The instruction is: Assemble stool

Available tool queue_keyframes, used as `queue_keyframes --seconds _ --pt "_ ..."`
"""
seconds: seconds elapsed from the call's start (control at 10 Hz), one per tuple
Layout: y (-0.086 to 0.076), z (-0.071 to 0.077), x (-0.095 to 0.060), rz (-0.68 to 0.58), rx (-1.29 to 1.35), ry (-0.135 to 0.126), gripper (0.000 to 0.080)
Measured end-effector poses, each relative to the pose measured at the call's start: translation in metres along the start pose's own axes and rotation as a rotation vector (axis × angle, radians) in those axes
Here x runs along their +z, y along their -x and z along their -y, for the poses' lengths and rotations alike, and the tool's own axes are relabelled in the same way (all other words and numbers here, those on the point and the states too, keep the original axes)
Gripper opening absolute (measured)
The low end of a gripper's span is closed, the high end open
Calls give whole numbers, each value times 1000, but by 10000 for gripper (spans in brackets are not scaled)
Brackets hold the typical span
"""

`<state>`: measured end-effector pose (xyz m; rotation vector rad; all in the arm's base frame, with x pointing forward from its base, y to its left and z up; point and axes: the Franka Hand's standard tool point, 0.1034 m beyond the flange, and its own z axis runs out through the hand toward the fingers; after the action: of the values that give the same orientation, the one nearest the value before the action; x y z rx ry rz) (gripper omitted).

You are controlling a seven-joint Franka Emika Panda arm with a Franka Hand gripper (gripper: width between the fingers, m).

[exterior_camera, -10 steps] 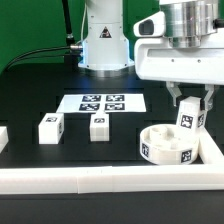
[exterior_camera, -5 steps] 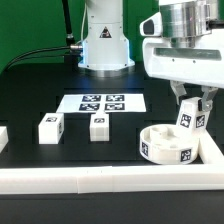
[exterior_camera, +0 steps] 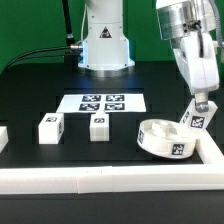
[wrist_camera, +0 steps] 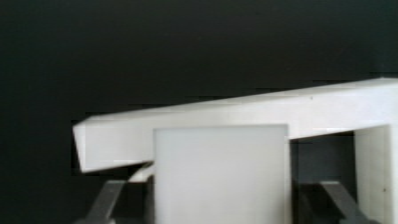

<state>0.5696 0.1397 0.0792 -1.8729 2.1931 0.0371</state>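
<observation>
My gripper (exterior_camera: pixel 200 108) is shut on a white leg block (exterior_camera: pixel 197 117), which sits tilted at the exterior view's right. The block's lower end is set in the right side of the round white seat (exterior_camera: pixel 163 138). In the wrist view the leg block (wrist_camera: pixel 217 172) fills the space between both dark fingers (wrist_camera: pixel 121 195). Two more tagged leg blocks (exterior_camera: pixel 50 128) (exterior_camera: pixel 98 126) stand on the black table left of the seat.
The marker board (exterior_camera: pixel 102 103) lies flat behind the loose blocks. A long white border rail (exterior_camera: pixel 100 181) runs along the front and another (exterior_camera: pixel 214 150) along the right, close to the seat. The robot base (exterior_camera: pixel 104 40) stands at the back.
The wrist has turned. The held leg block has tilted and now leans at the seat's right side instead of standing upright.
</observation>
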Motion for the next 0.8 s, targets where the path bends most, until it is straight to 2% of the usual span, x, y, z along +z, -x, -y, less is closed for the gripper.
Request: queue_keyframes --seconds 0.2,0.3,0.4,0.5,0.6,0.7,0.8 --pt "-1 1 -1 9 29 -5 338" --pt "-2 2 -2 10 13 -7 413" --pt "-1 3 -4 12 3 -10 413" --pt "-1 4 -6 14 -3 -13 548" --pt "-1 3 -12 18 -21 -18 629" --pt "-5 2 -23 20 -74 -26 644" --pt "-13 2 -43 28 -110 -35 644"
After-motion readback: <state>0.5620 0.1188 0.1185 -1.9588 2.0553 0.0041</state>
